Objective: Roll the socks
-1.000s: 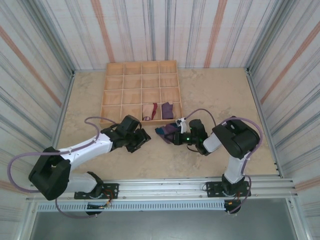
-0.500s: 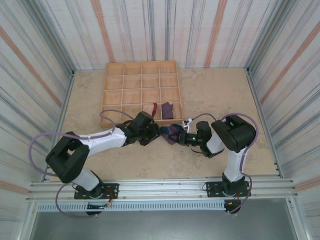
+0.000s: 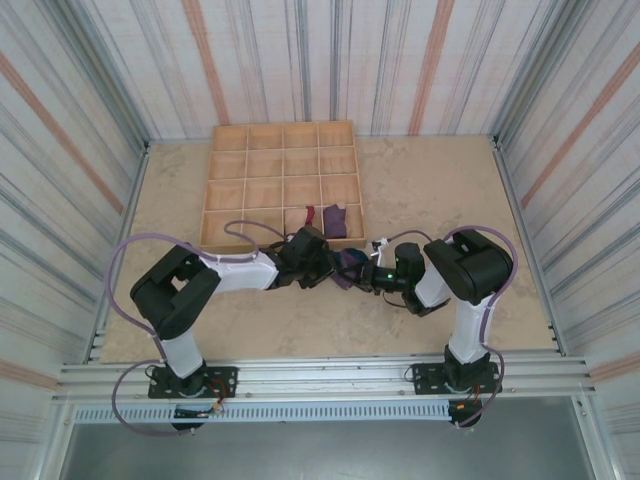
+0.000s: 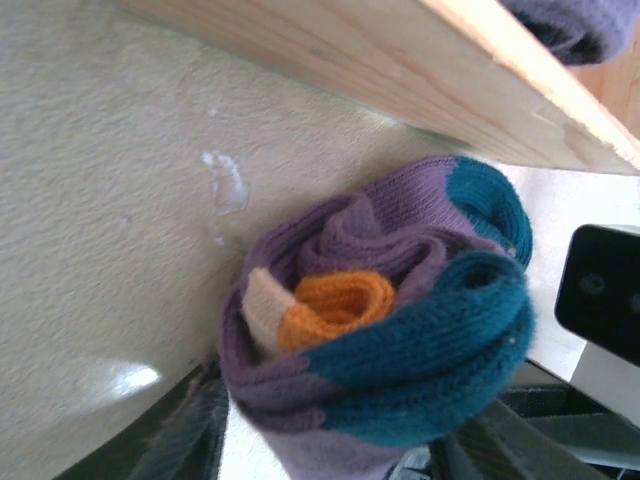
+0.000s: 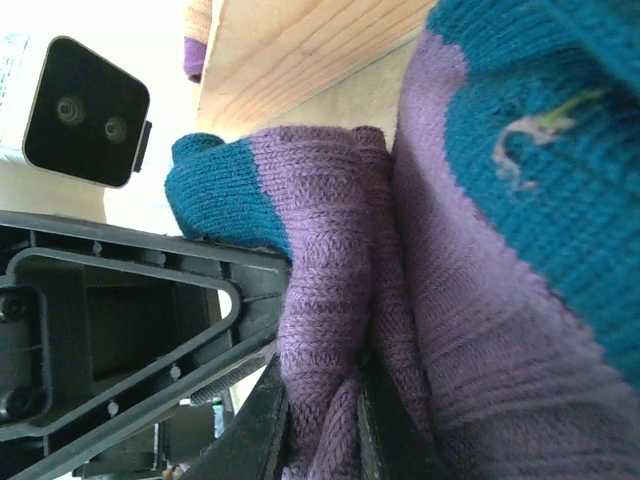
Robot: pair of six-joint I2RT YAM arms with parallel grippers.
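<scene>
A purple sock with orange cuff and teal toe (image 4: 380,320) is coiled into a roll (image 3: 346,264) on the table, just in front of the wooden tray. My left gripper (image 4: 340,445) (image 3: 322,266) reaches in from the left, its fingers (image 4: 190,430) still closing on both sides of the roll. From the right, my right gripper (image 5: 318,430) (image 3: 362,273) is shut on a purple fold of the same sock (image 5: 330,330). A tan and red sock (image 3: 303,222) and a dark purple sock (image 3: 335,220) lie in the tray's front cells.
The wooden grid tray (image 3: 210,200) stands at the back centre, and its front wall (image 4: 400,70) is right behind the roll. Both grippers meet nose to nose, with the left one's black finger (image 5: 130,330) close by the right jaws. Striped walls surround the table.
My left arm has swung right from the table's middle to the roll, and its jaws have narrowed around it. The right gripper has kept its hold and shifted slightly right.
</scene>
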